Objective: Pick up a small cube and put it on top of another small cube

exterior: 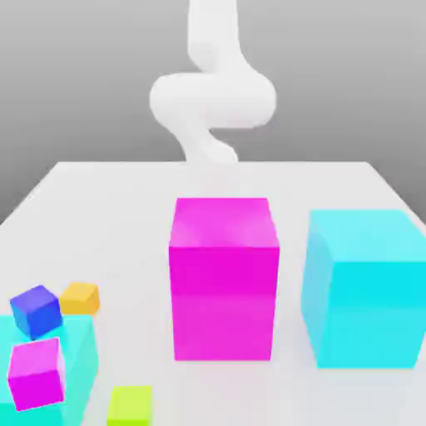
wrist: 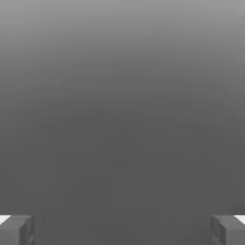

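While the hand view shows the fingers (wrist: pixel 16 233) wide apart with plain grey between, the exterior view shows the lime-green cube (exterior: pixel 131 408) on the white surface (exterior: pixel 229 179), away from the fingers. The big pink block (exterior: pixel 223 291) and orange cube (exterior: pixel 81 299) are away from them too.

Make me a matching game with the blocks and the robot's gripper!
1. lime-green cube
2. orange cube
3. tall magenta block
4. gripper

A. stands between the lime-green cube and the big cyan block, seen from the exterior view
B. fingers wide apart
C. nearest the exterior view's bottom edge
D. just beside the blue cube in the exterior view

1-C, 2-D, 3-A, 4-B
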{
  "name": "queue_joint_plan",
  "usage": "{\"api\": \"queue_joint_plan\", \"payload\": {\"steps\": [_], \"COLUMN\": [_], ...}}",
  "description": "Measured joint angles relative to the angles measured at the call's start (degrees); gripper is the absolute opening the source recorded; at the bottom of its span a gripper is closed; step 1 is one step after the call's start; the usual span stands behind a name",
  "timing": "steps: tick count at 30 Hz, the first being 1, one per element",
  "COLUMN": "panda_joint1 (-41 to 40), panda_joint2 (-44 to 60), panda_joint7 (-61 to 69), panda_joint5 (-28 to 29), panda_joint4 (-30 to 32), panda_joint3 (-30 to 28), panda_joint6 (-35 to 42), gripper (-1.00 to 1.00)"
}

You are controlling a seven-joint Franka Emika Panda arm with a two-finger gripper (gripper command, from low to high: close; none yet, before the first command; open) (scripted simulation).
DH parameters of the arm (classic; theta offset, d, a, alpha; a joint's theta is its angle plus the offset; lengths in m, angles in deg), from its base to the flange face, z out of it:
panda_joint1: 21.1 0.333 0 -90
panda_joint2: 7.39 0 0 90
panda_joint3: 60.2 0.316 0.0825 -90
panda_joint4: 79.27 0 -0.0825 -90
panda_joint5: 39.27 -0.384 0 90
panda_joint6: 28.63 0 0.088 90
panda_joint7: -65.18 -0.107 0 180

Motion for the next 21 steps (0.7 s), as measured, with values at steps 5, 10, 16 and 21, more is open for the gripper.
{"api": "queue_joint_plan", "payload": {"steps": [5, 10, 16, 21], "panda_joint1": [5.4, 8.9, 11.1, 11.0], "panda_joint2": [10.4, 21.0, 33.6, 43.3], "panda_joint7": [9.6, 20.2, 32.0, 40.6], "panda_joint5": [-6.0, -12.9, -20.2, -24.4], "panda_joint4": [-1.2, -2.6, -4.2, -5.4], "panda_joint3": [-6.1, -11.0, -14.6, -15.3], "panda_joint6": [2.3, 4.5, 7.1, 8.4], "gripper": [0.00, 0.00, 0.00, 0.00]}}
